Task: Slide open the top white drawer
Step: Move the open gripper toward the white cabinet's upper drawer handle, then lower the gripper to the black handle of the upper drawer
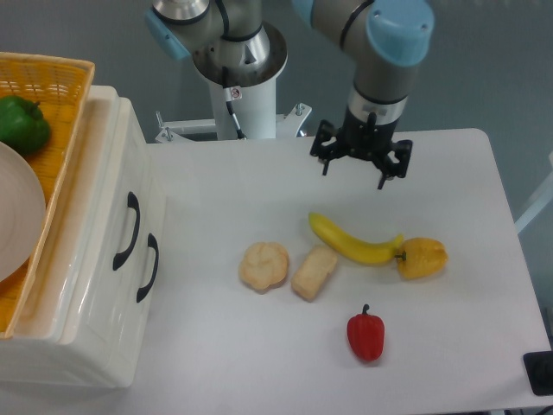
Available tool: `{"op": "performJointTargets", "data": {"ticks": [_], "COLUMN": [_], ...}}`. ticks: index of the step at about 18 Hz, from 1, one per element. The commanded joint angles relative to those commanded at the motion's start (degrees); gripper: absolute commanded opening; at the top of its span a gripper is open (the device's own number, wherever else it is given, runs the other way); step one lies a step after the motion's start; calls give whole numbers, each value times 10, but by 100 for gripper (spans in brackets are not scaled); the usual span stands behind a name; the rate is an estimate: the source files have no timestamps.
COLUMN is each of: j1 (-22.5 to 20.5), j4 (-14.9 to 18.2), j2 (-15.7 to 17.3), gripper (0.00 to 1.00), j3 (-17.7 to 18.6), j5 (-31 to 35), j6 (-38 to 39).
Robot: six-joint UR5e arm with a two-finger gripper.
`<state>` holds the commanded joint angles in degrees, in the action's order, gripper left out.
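Observation:
The cream-white cabinet stands at the left edge of the table. Its top white drawer (104,233) is closed flush with the front, and its curved black handle (128,230) faces right. The lower drawer's handle (149,268) sits just beside it. My gripper (353,171) hangs over the back middle of the table, far to the right of both handles. Its fingers are spread apart and hold nothing.
A yellow wicker basket (60,86) on the cabinet holds a green pepper (22,124) and a white plate (15,216). On the table lie a banana (350,242), a yellow pepper (422,258), a red pepper (365,335) and two bread pieces (264,265) (314,271).

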<state>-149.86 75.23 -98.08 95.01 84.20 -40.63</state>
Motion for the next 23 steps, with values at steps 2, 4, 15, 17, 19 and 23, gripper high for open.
{"op": "performJointTargets", "data": {"ticks": [2, 4, 15, 17, 19, 23], "j1": [13, 30, 90, 97, 111, 142], "j4": [0, 1, 3, 4, 4, 4], "j2": [-9, -11, -25, -25, -25, -31], "gripper": [100, 100, 100, 100, 100, 100], "j3": [-11, -22, -37, -33, -33, -36], "j5": [0, 0, -54, -55, -55, -55], "j6": [40, 81, 253, 270, 287, 304]}}
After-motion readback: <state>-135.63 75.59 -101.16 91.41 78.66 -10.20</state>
